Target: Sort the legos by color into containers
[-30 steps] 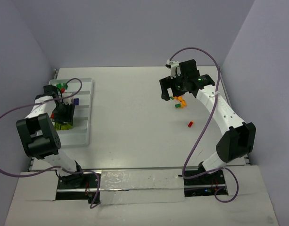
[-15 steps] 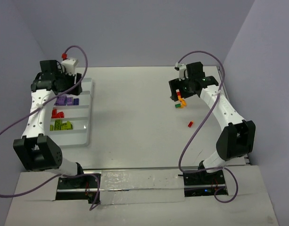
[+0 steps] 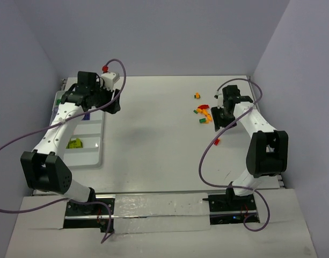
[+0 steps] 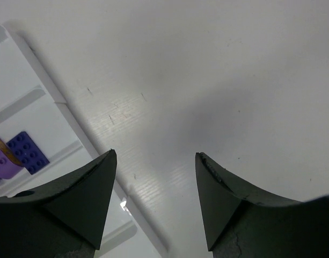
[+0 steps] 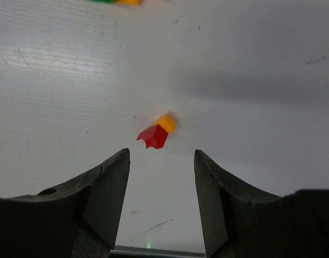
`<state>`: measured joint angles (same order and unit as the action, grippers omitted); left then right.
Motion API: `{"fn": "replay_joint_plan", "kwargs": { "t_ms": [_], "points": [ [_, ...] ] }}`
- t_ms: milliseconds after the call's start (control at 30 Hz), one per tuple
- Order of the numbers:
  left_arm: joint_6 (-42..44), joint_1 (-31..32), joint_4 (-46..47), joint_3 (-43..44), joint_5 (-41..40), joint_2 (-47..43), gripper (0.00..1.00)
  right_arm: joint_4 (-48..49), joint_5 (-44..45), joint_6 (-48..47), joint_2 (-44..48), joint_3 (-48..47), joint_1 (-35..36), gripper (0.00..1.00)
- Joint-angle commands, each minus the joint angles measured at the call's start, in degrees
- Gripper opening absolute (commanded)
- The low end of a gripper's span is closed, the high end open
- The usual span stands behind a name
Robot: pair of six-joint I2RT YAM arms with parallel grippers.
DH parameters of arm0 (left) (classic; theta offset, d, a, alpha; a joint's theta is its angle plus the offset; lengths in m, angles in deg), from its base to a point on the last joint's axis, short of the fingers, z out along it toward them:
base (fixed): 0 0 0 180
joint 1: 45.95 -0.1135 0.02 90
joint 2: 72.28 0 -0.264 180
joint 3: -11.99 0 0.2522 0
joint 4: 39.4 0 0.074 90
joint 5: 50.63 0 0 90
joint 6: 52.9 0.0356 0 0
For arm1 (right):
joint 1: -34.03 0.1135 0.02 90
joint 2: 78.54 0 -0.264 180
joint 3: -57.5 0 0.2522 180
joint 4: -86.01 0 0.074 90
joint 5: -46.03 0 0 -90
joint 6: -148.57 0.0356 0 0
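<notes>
- Though purple bricks (image 4: 26,153) already sit in the tray (image 4: 14,70) left of its fingers (image 4: 73,204), the left gripper (image 4: 154,156) gapes empty.
- Right gripper (image 5: 161,153) stands spread, empty; a red-orange brick (image 5: 156,133) lies just beyond its fingertips (image 5: 118,161).
- Farther off, loose bricks (image 3: 206,113) wait unsorted.

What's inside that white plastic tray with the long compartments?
Lime green plastic bricks in a near compartment, purple plastic bricks farther back. The left arm hides parts of the far compartments.

I count one tray (image 3: 92,156). Loose bricks on the table (image 3: 153,150), more than six: orange bricks (image 3: 197,95), several; red bricks (image 3: 203,107), two; green bricks (image 3: 201,121), a few.
</notes>
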<state>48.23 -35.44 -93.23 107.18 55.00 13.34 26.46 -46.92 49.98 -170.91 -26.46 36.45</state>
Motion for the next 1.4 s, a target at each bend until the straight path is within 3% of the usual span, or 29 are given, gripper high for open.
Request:
{"fn": "replay_joint_plan", "kwargs": {
  "t_ms": [0,233,833,967,1067,1267,1367],
  "points": [
    [-1.29,0.30,0.63,-0.83,-1.30,0.63,0.69,-2.65,0.58,4.07,-1.05,-0.04,0.01,0.58],
    [-1.29,0.30,0.07,-1.31,-2.42,0.83,0.70,-7.23,0.03,8.50,-7.48,-2.58,0.01,0.60],
    [-0.56,0.30,1.04,-3.58,-3.24,0.95,0.70,-4.74,0.37,13.45,-14.24,-1.79,-0.73,0.53],
    [-0.37,0.30,1.21,-3.95,-3.24,0.89,0.70,-4.44,0.92,13.35,-14.73,-2.01,-1.22,0.46],
    [-0.32,0.30,1.38,-4.17,-3.24,1.20,0.70,-4.30,1.10,12.57,-14.68,-1.96,-1.54,0.35],
    [-0.32,0.30,1.39,-3.95,-2.75,1.91,0.70,-3.90,2.60,9.51,-14.02,-1.84,-1.55,0.32],
    [-0.15,0.30,1.40,-3.83,-1.97,2.10,0.70,-3.84,2.40,5.80,-13.87,-2.37,-1.55,0.18]
  ]
}}
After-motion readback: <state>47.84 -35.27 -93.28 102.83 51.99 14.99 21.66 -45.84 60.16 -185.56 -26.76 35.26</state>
